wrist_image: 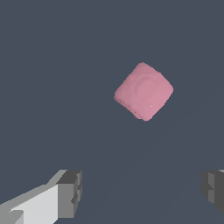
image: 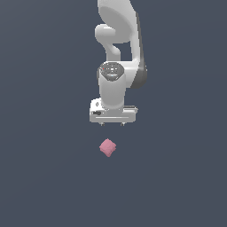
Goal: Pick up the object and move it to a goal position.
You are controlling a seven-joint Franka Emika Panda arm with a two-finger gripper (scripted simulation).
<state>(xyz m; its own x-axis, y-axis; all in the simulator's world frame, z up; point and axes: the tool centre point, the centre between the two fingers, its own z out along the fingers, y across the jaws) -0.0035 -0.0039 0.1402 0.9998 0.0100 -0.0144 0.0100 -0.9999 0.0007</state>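
The object, a small matte pink cube (image: 107, 147), lies on the dark grey floor, turned so a corner faces the exterior camera. In the wrist view the pink cube (wrist_image: 144, 91) sits off the line between the fingers, apart from both. My white gripper (image: 112, 124) hangs above the floor, farther back than the cube in the exterior view, with only short finger stubs showing under the hand. The wrist view shows my gripper (wrist_image: 142, 192) open, its two grey fingertips (wrist_image: 71, 192) spread wide with nothing between them.
The white arm (image: 120, 48) rises behind the gripper toward the top of the exterior view. A plain dark grey floor (image: 44, 177) surrounds the cube on all sides.
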